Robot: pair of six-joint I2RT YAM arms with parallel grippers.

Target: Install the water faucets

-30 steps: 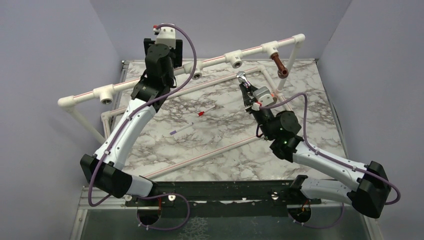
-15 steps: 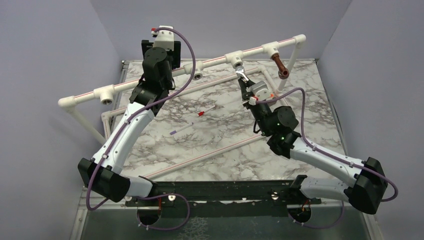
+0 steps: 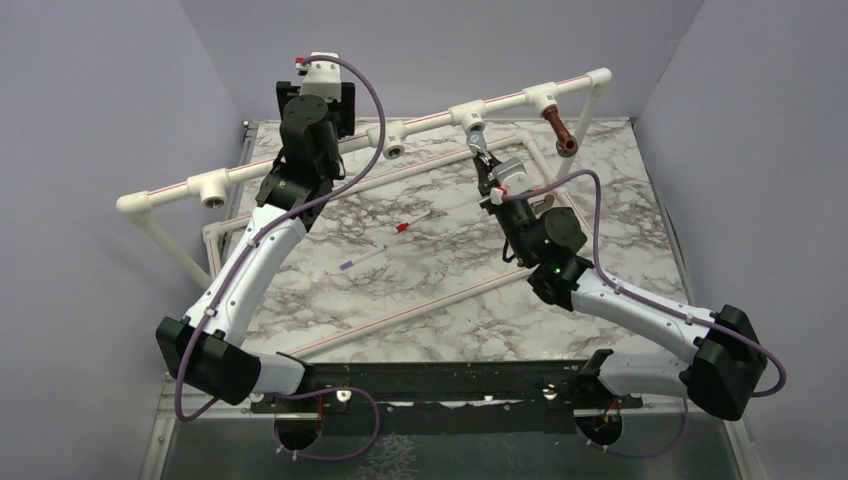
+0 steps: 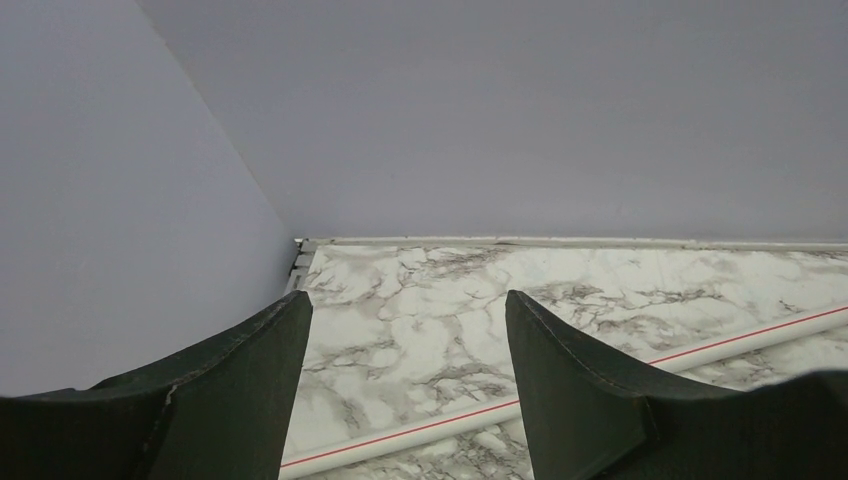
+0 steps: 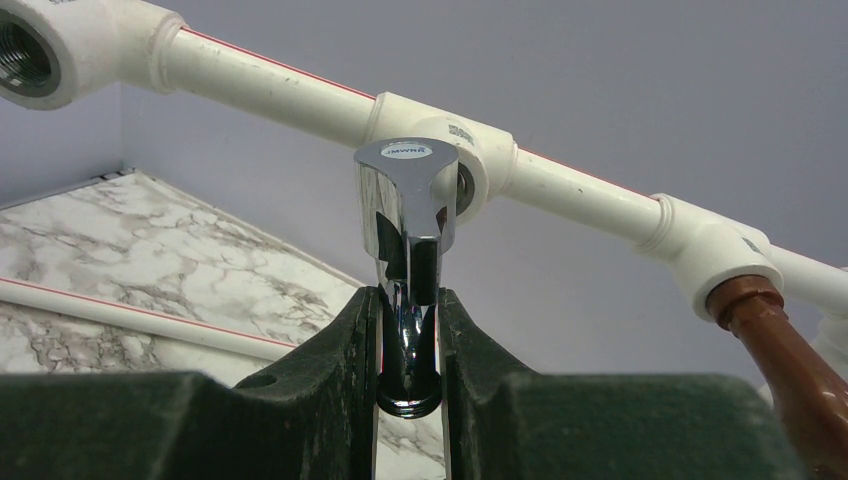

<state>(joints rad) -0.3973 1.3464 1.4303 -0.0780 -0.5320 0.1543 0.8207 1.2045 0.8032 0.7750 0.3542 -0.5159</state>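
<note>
marble counter [image 3: 440, 300] carries a white pipe rail [image 3: 430, 119] along its far side. left hand [image 4: 408, 310], far left, gapes wide and empty. right hand [image 5: 410, 300] pinches the chrome faucet [image 5: 405, 200], up against a tee [image 3: 468, 117]. brown faucet [image 3: 560, 130] sits in the next tee to the right.

Soft, even light falls from above in all three views, and the lavender walls read flat, without hot spots. In the overhead view the marble table [image 3: 430, 290] is bright and sharp, with only faint, diffuse shadows under the arms. The strip along the bottom edge of that frame is darker. In the right wrist view the chrome faucet [image 5: 405, 215] is crisp, carrying mirror-like highlights and dark reflections. The fingers [image 5: 310, 390] of the right gripper [image 5: 408, 295] at the bottom are near-black with little detail. In the left wrist view the fingers [image 4: 580, 400] of the left gripper [image 4: 408, 300] look slightly soft along the lower edge.
</note>
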